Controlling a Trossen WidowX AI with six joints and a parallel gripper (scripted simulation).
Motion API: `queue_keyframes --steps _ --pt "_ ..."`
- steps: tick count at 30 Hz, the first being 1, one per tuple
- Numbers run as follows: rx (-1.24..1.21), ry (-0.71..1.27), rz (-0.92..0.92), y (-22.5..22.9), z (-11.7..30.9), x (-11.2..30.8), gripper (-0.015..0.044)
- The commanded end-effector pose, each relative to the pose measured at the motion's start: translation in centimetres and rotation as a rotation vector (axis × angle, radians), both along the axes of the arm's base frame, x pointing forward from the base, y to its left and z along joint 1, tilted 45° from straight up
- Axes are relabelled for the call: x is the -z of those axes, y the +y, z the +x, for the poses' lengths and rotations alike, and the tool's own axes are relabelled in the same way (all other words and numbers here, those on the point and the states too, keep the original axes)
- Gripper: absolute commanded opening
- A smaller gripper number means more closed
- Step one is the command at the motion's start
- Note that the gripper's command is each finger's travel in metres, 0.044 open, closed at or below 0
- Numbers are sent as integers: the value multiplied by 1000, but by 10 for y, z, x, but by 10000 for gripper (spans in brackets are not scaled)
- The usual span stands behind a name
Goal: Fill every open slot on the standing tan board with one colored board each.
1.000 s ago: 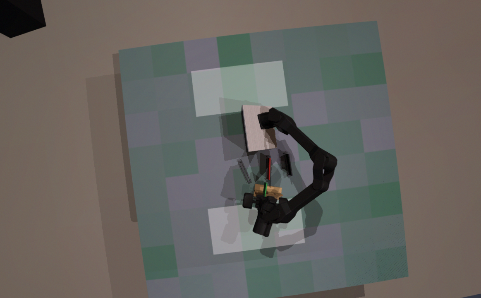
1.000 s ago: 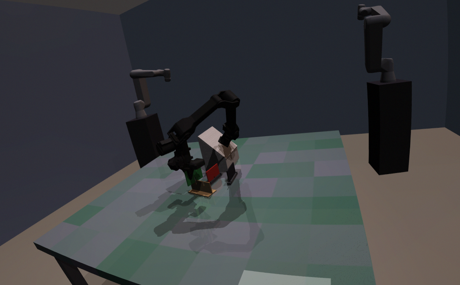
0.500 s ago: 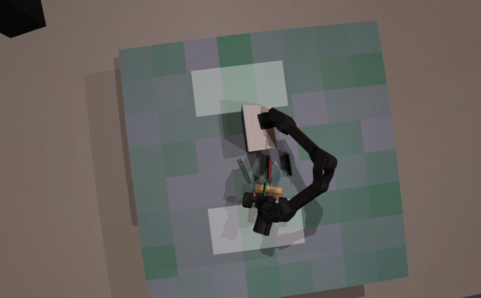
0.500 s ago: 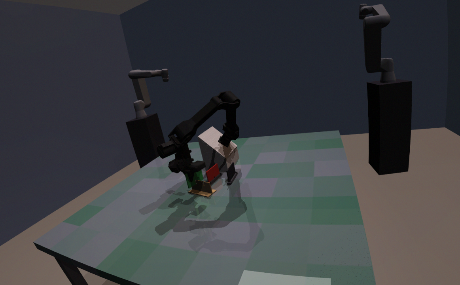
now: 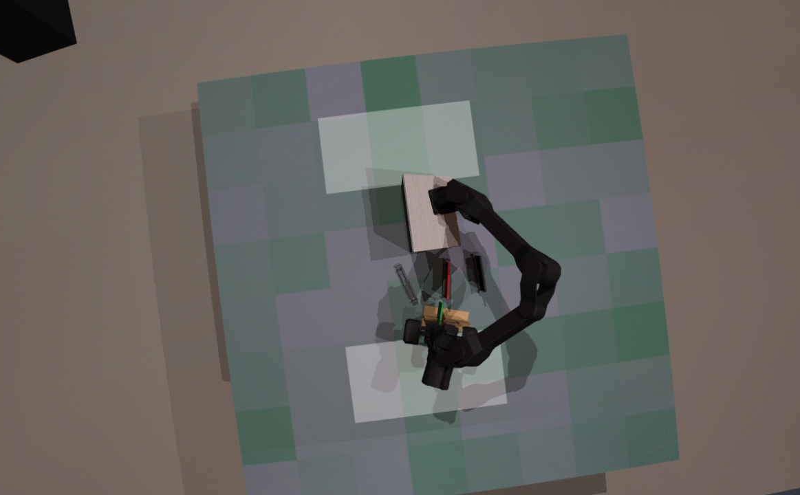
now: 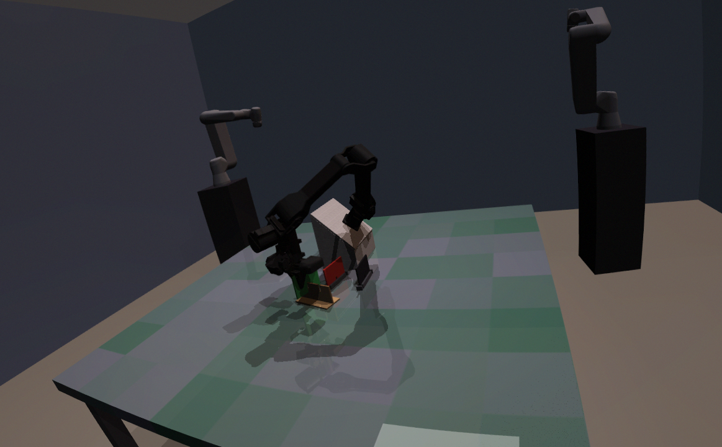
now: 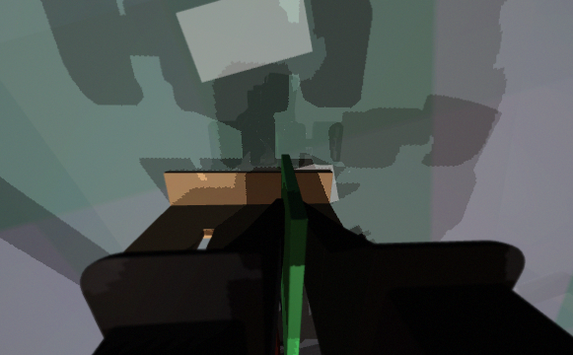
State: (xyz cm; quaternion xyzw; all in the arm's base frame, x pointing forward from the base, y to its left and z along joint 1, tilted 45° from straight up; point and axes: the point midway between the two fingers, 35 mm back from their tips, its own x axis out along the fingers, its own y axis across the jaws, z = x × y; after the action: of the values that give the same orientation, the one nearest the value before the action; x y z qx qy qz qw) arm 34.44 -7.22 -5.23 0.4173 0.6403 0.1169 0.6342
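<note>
My gripper (image 5: 441, 326) (image 6: 303, 277) (image 7: 287, 206) is shut on the green board (image 5: 440, 312) (image 6: 312, 279) (image 7: 294, 296), held upright and crosswise to the tan board. The standing tan board (image 6: 323, 292) (image 7: 163, 232) rises from its tan base (image 6: 308, 303) (image 7: 202, 189). The green board is low at the tan board, its lower edge near the base. Its notch and crossing are hidden by fingers, so the depth cannot be told. An open slot (image 7: 206, 240) shows left of it in the wrist view. The red board (image 5: 448, 280) (image 6: 334, 271) stands in its holder.
A black board (image 6: 362, 270) (image 5: 479, 271) stands in its holder beside the red one. An empty grey holder (image 5: 405, 283) lies on the other side. A pale block (image 5: 424, 215) (image 6: 327, 219) stands behind the holders, with the arm's base (image 5: 442, 200) (image 6: 355, 219) on it.
</note>
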Motion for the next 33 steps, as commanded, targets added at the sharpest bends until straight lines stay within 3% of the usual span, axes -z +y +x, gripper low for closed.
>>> queue_keyframes --steps 1,22,28,33 --pt "7 4 7 2 0 3 0" --pt "0 0 1 8 2 8 0" --pt "0 0 1 8 2 8 157" --pt "0 0 1 8 2 8 165"
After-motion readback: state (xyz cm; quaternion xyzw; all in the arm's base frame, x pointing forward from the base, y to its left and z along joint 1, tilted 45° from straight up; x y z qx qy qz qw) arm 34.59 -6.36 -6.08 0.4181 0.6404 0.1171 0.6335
